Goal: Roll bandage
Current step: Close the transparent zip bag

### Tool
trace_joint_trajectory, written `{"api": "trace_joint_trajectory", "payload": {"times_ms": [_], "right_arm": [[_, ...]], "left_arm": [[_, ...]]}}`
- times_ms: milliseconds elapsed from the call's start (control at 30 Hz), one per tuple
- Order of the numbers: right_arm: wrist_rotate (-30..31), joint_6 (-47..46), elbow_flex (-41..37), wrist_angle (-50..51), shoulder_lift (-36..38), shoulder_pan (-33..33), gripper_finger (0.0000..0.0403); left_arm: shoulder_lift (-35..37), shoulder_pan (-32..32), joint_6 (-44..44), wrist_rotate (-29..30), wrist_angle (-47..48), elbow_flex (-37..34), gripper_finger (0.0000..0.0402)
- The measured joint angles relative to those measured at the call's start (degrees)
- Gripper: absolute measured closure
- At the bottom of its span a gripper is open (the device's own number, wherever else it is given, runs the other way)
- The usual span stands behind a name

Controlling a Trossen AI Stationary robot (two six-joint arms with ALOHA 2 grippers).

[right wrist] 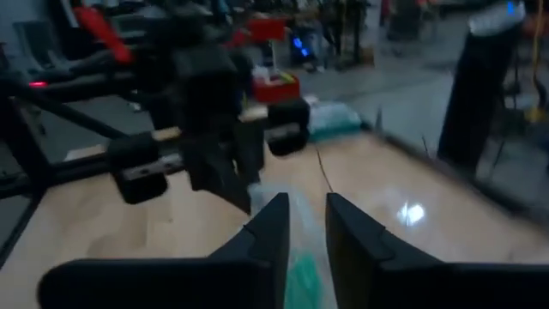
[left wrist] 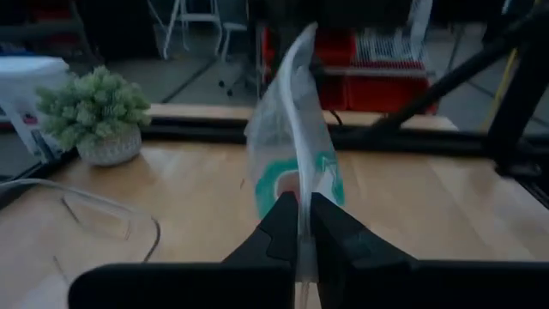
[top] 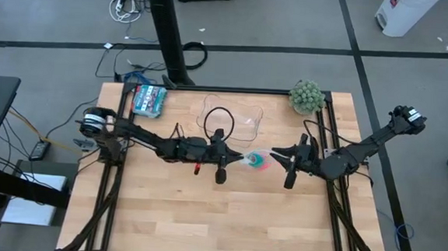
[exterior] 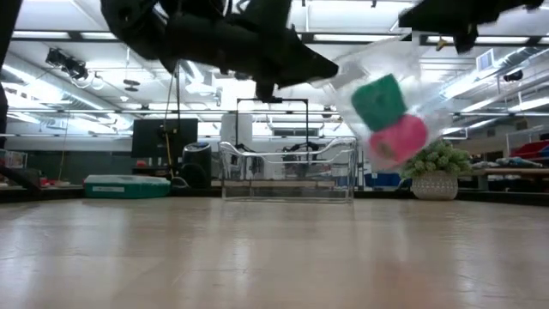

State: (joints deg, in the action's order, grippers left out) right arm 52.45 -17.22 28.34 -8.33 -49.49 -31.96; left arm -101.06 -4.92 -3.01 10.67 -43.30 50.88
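Well above the middle of the wooden bench [top: 203,210], a clear plastic bag [exterior: 390,94] hangs in the air between the two arms, right of centre in the low view. Inside it sits the bandage [exterior: 379,101], a compact teal roll, resting just above a pink roll [exterior: 399,139] and touching it. The left gripper [left wrist: 302,225] has its jaws closed on the bag's edge, the film standing up between them. The right gripper [right wrist: 306,230] reaches in from the other side; its jaws stand slightly apart with the bag's film between them, and I cannot tell whether they grip it. Farther back stand a clear container [exterior: 287,172], a teal packet [exterior: 125,185] at left and a small potted plant [exterior: 436,172] at right.
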Motion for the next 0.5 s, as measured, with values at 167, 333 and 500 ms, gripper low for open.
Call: {"api": "trace_joint_trajectory", "payload": {"times_ms": [167, 333, 500], "right_arm": [[0.8, 8.2, 4.9, 1.5, -0.5, -1.4, 0.0303], [-10.0, 9.8, 8.5, 2.5, -4.4, 2.9, 0.029], [-18.7, 12.8, 11.4, 2.8, -12.0, 7.2, 0.0289]], "left_arm": [[7.1, 0.3, -0.5, -2.0, 13.9, 0.5, 0.0379], [9.1, 0.3, -1.7, -6.0, 28.3, 5.1, 0.0379], [8.5, 0.2, -1.6, -9.0, 40.0, 11.0, 0.0378]]}}
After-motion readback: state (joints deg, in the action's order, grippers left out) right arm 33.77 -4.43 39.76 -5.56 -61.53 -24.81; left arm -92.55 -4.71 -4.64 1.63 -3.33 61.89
